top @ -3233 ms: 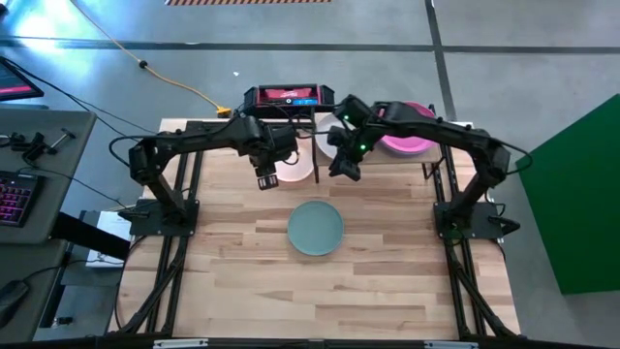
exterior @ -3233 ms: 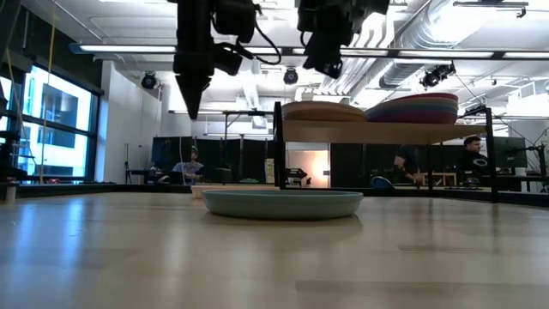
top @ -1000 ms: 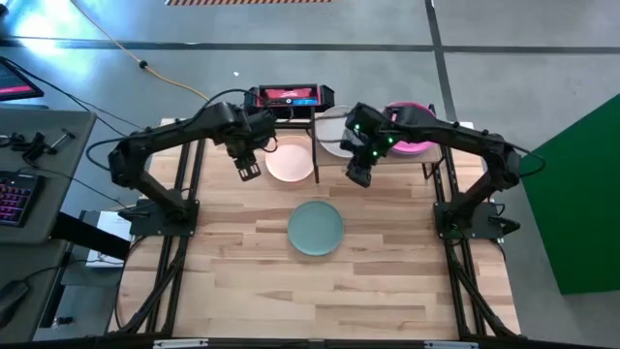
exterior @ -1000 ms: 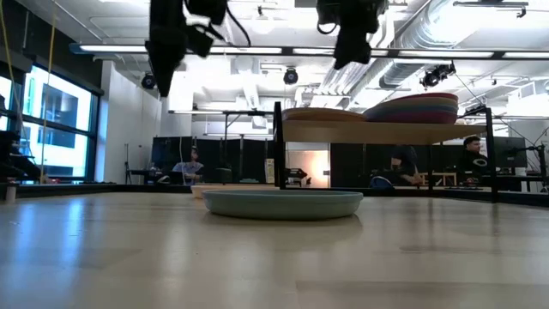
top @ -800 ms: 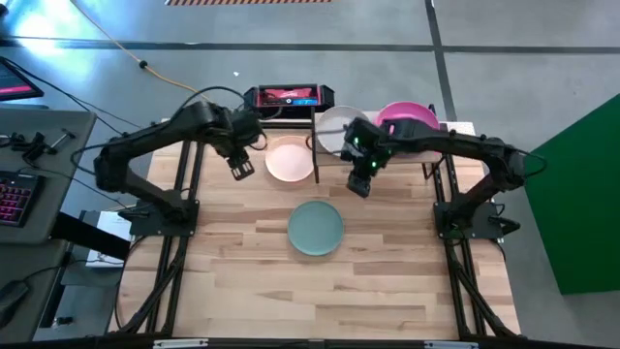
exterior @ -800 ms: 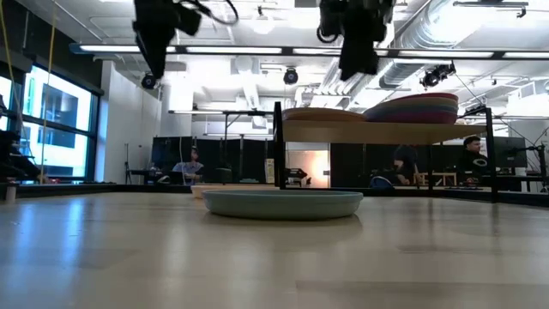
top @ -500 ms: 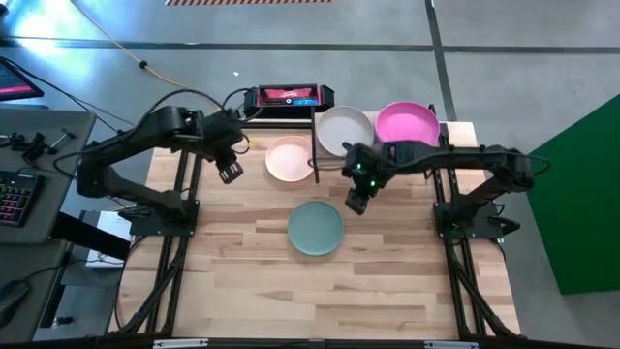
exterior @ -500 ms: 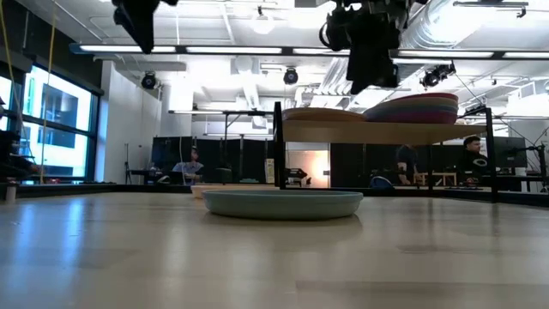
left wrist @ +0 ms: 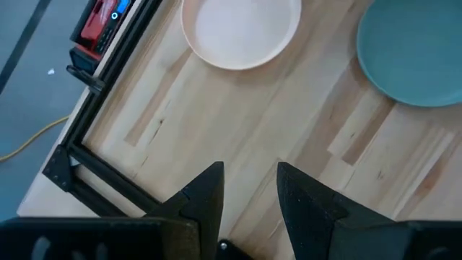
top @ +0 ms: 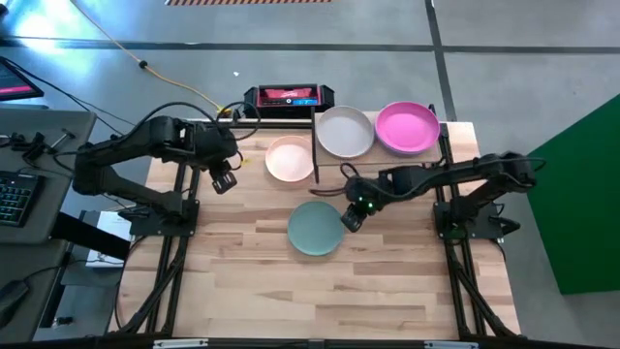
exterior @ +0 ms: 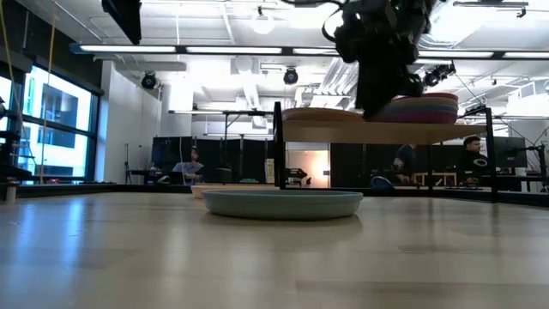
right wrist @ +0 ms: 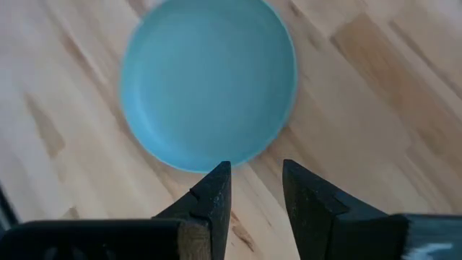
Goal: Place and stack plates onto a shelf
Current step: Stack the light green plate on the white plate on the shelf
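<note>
The teal plate [top: 315,229] [exterior: 283,203] [right wrist: 209,87] lies flat on the tabletop. The pale pink plate [top: 290,159] [left wrist: 240,30] rests on the table left of the shelf [exterior: 386,131]. On the shelf stand two stacks, one topped by the grey-white plate [top: 346,131] and one by the magenta plate [top: 407,127]. My right gripper [top: 353,217] [right wrist: 256,189] is open and hovers over the teal plate's right edge. My left gripper [top: 224,180] [left wrist: 250,195] is open, high over bare wood near the table's left side.
A black and red device [top: 287,96] sits at the table's far edge, behind the pale pink plate. The shelf's black legs [exterior: 278,146] stand right of that plate. Bare wood spreads across the near half of the table [top: 320,291]. People show in the room beyond [exterior: 472,159].
My right gripper has come away from the shelf, moving toward the near edge and down to the teal plate's right edge. My left gripper has drawn back toward the table's left edge. No plate has moved.
</note>
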### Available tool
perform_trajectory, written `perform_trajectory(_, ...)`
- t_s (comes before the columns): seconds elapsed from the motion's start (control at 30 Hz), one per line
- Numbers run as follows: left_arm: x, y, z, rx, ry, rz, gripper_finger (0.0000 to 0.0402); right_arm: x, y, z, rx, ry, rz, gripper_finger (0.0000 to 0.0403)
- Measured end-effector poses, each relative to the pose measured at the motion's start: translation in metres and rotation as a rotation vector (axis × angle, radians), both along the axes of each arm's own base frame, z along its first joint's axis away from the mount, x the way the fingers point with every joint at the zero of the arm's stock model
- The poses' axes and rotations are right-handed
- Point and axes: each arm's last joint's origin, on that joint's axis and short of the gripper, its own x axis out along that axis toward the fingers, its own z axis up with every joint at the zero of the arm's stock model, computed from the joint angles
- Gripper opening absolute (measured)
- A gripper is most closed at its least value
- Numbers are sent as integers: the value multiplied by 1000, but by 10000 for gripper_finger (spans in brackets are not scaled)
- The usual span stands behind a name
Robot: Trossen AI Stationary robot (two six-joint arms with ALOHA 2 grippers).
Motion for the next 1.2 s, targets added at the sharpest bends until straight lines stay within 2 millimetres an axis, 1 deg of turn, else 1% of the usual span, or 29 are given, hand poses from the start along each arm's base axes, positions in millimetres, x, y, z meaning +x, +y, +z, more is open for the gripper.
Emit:
perform_trajectory(0.07, 0, -3, 0, 12, -3, 2, 119, -3, 5, -9, 5, 19, -32, 105)
perform_trajectory(0.17, 0, -7, 0, 28, 1, -4, 119, -4, 11, -23, 37, 0, -84, 105)
perform_trajectory(0.3, 1, -11, 0, 36, 1, -24, 119, -8, 15, -42, 68, -15, -193, 105)
perform_trajectory(0.37, 1, -11, 0, 36, 0, -28, 119, -11, 15, -49, 70, -6, -238, 105)
perform_trajectory(0.53, 1, -12, 0, 38, -1, -31, 119, -14, 15, -60, 95, -17, -283, 105)
perform_trajectory(0.67, 2, -12, 0, 38, -2, -30, 119, -9, 15, -66, 103, 0, -290, 105)
perform_trajectory(1.0, 2, -12, 0, 40, 0, -32, 119, 21, 18, -83, 88, 68, -310, 105)
perform_trajectory(1.1, 1, -12, 0, 40, 0, -32, 119, 26, 18, -87, 75, 92, -321, 105)
perform_trajectory(1.2, 1, -12, 0, 40, 1, -32, 119, 25, 17, -94, 60, 139, -352, 105)
